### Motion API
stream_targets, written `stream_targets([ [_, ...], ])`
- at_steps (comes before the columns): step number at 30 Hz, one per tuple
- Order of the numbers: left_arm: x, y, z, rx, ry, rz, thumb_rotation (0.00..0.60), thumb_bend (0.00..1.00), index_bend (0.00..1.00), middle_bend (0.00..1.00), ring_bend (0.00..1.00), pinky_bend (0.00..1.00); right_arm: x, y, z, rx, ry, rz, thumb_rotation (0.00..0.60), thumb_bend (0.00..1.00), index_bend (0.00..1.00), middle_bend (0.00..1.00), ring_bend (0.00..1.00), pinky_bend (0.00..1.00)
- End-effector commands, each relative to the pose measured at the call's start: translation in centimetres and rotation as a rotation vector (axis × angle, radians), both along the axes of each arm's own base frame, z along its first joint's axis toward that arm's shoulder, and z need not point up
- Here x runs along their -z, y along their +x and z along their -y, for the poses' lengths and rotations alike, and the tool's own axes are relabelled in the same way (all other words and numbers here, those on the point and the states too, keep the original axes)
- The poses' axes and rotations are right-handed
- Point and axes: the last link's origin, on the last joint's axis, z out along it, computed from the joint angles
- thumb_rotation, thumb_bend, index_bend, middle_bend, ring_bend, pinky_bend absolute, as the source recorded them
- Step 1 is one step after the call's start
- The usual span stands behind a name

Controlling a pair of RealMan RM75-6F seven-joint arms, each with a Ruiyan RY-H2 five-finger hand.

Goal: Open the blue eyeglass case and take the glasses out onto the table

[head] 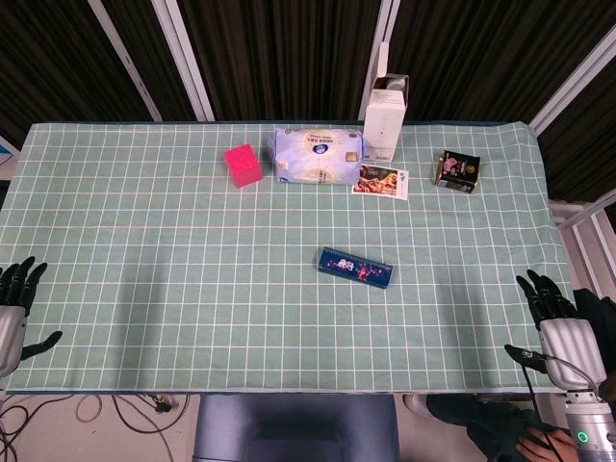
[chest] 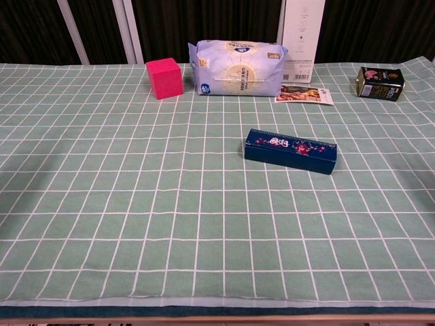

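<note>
The blue eyeglass case [head: 356, 267] [chest: 290, 151] lies closed on the green checked cloth, a long narrow box with a floral lid, a little right of the table's middle. No glasses show. My left hand [head: 16, 308] hangs at the table's front left edge, fingers spread, holding nothing. At the front right edge my right hand [head: 560, 322] is likewise open and empty. Both hands are far from the case and appear only in the head view.
Along the back stand a pink cube [head: 243, 165], a pale blue tissue pack [head: 319, 155], a tall white carton [head: 386, 113], a printed card [head: 380, 181] and a small dark tin [head: 457, 169]. The green cloth [head: 173, 279] covers the table.
</note>
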Motion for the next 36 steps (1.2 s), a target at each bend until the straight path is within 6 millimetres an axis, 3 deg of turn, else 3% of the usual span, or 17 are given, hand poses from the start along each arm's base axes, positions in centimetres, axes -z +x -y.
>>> stream_targets([
  [1, 0.0, 0.0, 0.0, -0.001, 0.000, 0.000, 0.600, 0.00, 0.00, 0.00, 0.00, 0.00, 0.0, 0.0, 0.0, 0.000, -0.001, 0.000, 0.600, 0.07, 0.00, 0.00, 0.00, 0.25],
  [28, -0.4, -0.5, -0.4, -0.013, 0.006, 0.000, 0.600, 0.00, 0.00, 0.00, 0.00, 0.00, 1.1, -0.4, 0.5, 0.065, 0.009, -0.040, 0.600, 0.07, 0.00, 0.00, 0.00, 0.25],
  [33, -0.3, -0.4, -0.5, -0.016, 0.000, -0.007, 0.600, 0.00, 0.00, 0.00, 0.00, 0.00, 1.6, 0.7, 1.2, 0.078, 0.019, 0.001, 0.600, 0.07, 0.00, 0.00, 0.00, 0.25],
  [36, -0.1, -0.3, -0.6, -0.014, -0.005, -0.006, 0.600, 0.00, 0.00, 0.00, 0.00, 0.00, 2.4, 2.3, 2.4, 0.096, 0.042, 0.062, 0.600, 0.08, 0.00, 0.00, 0.00, 0.25],
])
